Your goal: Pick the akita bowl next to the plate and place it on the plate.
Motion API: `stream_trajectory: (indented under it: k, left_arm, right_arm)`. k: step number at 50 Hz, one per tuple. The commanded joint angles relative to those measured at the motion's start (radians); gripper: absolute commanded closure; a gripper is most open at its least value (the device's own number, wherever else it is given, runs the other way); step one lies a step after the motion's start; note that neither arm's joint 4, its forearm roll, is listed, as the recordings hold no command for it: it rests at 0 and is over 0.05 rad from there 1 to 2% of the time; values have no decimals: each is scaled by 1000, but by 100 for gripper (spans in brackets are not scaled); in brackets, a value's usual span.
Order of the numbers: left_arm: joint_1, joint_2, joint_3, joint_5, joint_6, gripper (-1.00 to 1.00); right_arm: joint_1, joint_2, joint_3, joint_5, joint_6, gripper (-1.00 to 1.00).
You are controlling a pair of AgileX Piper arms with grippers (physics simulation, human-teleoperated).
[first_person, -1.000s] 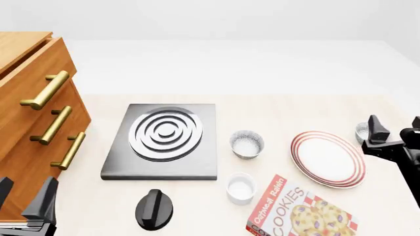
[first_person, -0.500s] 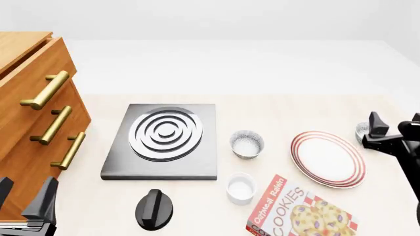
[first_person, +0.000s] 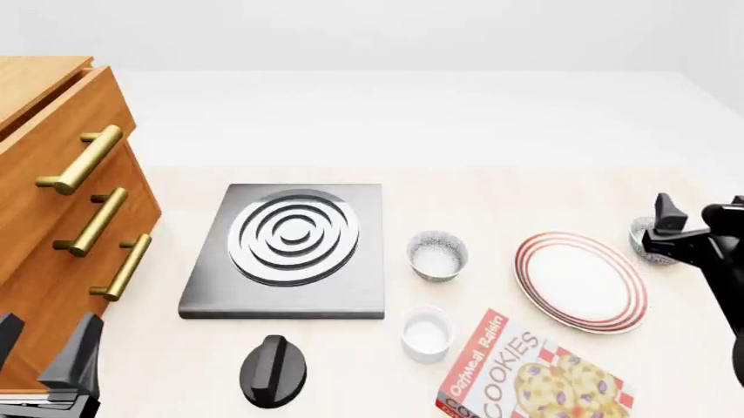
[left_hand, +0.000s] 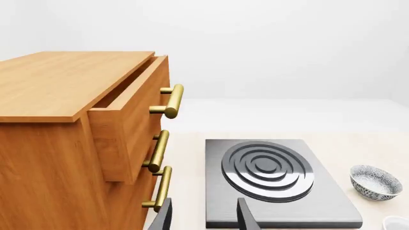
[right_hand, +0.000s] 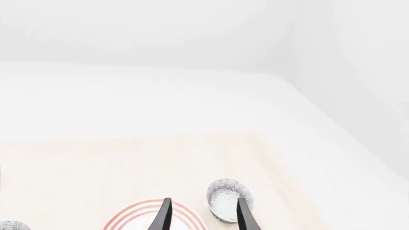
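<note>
Speckled grey akita bowl (first_person: 643,236) sits just right of the plate (first_person: 580,280), at the table's right edge. The right gripper (first_person: 695,228) hovers just short of it with fingers spread, holding nothing, way nearer than the left gripper (first_person: 44,348), which idles open at the near-left corner.

Front view looked down from above and behind the arms, taking in the whole table (first_person: 489,187). Left wrist camera sat low, close beside the drawer cabinet (left_hand: 70,139), facing the stove plate (left_hand: 275,179), which the front view shared. Right wrist camera faced the table's far right corner; shared the plate (right_hand: 137,215).
</note>
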Motion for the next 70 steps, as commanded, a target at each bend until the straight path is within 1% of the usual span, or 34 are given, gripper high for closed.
stream_trajectory:
  k: [1,23,46,70]
  left_arm:
    - [0,0,0,0,0,-100]
    - [0,0,0,0,0,-100]
    - [0,0,0,0,0,-100]
    - [0,0,0,0,0,-100]
  right_arm:
    - [-16,58,-19,-25,-5,-100]
    - [-43,150,-61,-55,-14,-100]
    - [-72,213,-112,-52,-20,-100]
    - [-103,269,-167,-36,-10,-100]
